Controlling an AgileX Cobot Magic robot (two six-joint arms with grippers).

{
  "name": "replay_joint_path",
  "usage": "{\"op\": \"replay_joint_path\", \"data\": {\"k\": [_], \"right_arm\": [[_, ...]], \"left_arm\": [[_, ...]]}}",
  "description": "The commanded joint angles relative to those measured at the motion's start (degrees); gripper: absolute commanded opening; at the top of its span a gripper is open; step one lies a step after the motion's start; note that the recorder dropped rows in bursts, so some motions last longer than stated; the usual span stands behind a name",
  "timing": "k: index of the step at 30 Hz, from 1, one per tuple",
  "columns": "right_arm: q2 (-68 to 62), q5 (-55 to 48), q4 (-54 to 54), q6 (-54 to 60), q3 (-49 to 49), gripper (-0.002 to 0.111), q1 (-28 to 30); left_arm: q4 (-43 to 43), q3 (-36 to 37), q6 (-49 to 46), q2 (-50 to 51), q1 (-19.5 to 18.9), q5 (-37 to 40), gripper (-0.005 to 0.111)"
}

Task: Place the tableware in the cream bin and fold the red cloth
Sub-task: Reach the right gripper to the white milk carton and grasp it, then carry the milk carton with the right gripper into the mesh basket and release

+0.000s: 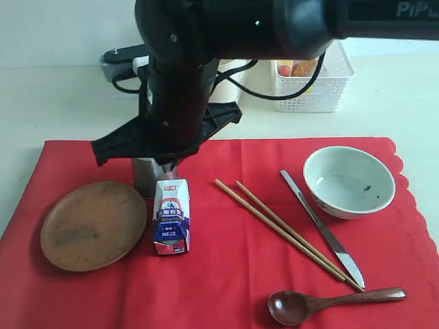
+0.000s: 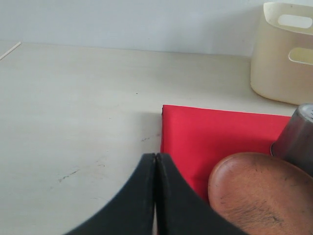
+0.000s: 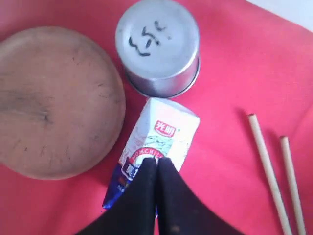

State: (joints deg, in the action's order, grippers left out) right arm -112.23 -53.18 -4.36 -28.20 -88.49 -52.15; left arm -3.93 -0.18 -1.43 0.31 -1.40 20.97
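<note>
The red cloth (image 1: 226, 274) lies flat under the tableware. On it are a brown wooden plate (image 1: 92, 225), a steel cup (image 1: 145, 179) standing upside down, wooden chopsticks (image 1: 281, 226), a steel knife (image 1: 322, 229), a pale bowl (image 1: 348, 181) and a dark wooden spoon (image 1: 329, 301). My right gripper (image 3: 156, 161) is shut and empty, hanging just above the milk carton (image 3: 164, 134), next to the cup (image 3: 157, 46) and plate (image 3: 54, 103). My left gripper (image 2: 155, 155) is shut and empty, over bare table beside the cloth's corner (image 2: 215, 132). The cream bin (image 2: 283, 54) stands behind the middle of the cloth's back edge.
The right arm (image 1: 185, 82) reaches across the middle and hides most of the cream bin. A white mesh basket (image 1: 312, 82) with food in it stands at the back right. The milk carton (image 1: 171, 216) lies between plate and chopsticks.
</note>
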Motion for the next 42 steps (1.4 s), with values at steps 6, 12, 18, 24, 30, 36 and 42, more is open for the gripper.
{"op": "replay_joint_path", "data": {"k": [6, 12, 18, 24, 30, 36, 42], "right_arm": [[-9.1, -5.7, -3.3, -5.9, 0.2, 0.039, -1.8], [-6.2, -5.2, -3.8, -4.6, 0.1, 0.06, -1.8], [-6.1, 1.4, -3.1, -7.0, 0.1, 0.072, -1.8], [-10.7, 3.6, -8.1, -14.6, 0.1, 0.074, -1.8], [-13.2, 3.8, -12.1, -18.4, 0.1, 0.074, -1.8], [-13.7, 3.9, -12.3, -18.4, 0.1, 0.057, -1.8], [-13.6, 1.2, -12.4, -18.4, 0.1, 0.016, -1.8]], "left_arm": [[0.0, 0.2, 0.1, -0.3, 0.4, -0.7, 0.002], [0.0, 0.2, 0.1, -0.3, 0.4, -0.7, 0.002], [0.0, 0.2, 0.1, -0.3, 0.4, -0.7, 0.002], [0.0, 0.2, 0.1, -0.3, 0.4, -0.7, 0.002], [0.0, 0.2, 0.1, -0.3, 0.4, -0.7, 0.002], [0.0, 0.2, 0.1, -0.3, 0.4, -0.7, 0.002], [0.0, 0.2, 0.1, -0.3, 0.4, -0.7, 0.002]]}}
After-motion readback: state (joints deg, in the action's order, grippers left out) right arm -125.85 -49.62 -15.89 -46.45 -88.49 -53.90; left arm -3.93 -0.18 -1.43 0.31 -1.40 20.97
